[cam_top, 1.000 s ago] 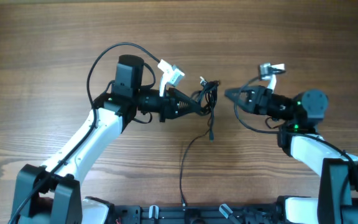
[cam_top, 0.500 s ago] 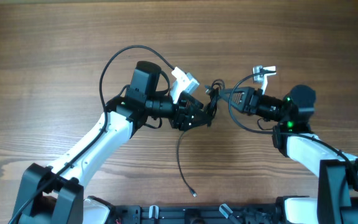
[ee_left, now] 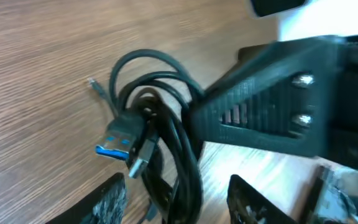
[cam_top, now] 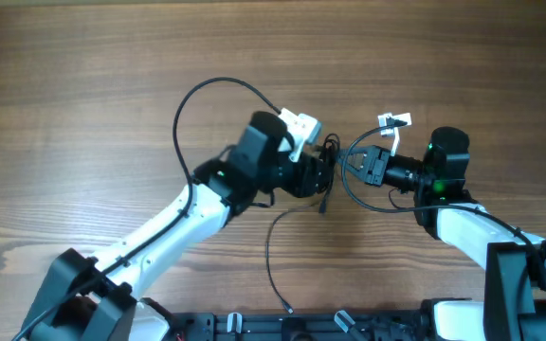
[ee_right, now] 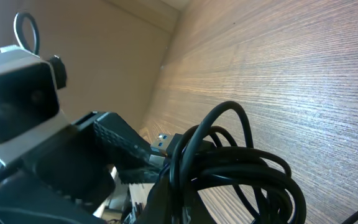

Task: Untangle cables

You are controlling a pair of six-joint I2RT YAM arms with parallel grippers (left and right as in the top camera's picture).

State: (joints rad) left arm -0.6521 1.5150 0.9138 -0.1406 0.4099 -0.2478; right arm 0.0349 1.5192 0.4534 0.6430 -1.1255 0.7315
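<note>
The cables [cam_top: 328,154] form a small black knot between my two grippers at mid table. In the left wrist view the cables [ee_left: 163,134] loop above the wood, with a blue-tipped plug [ee_left: 114,147] sticking out left. My left gripper [ee_left: 179,205] is open, with its fingers [ee_left: 112,202] either side of the hanging strands and not touching them. The left gripper [cam_top: 322,180] sits at the left side of the knot. My right gripper [cam_top: 345,163] comes from the right and is shut on the cables [ee_right: 235,165]; its fingertips are hidden behind the loops.
One loose cable [cam_top: 271,256] trails from the knot toward the near table edge. A thicker black lead [cam_top: 207,95] arcs over the left arm, and another loops by the right wrist's white camera [cam_top: 391,121]. Bare wood lies all around.
The right gripper moved in and shut on the knot. The left gripper let go, swung right and closer, and now stands open around the strands. The trailing cable shifted.
</note>
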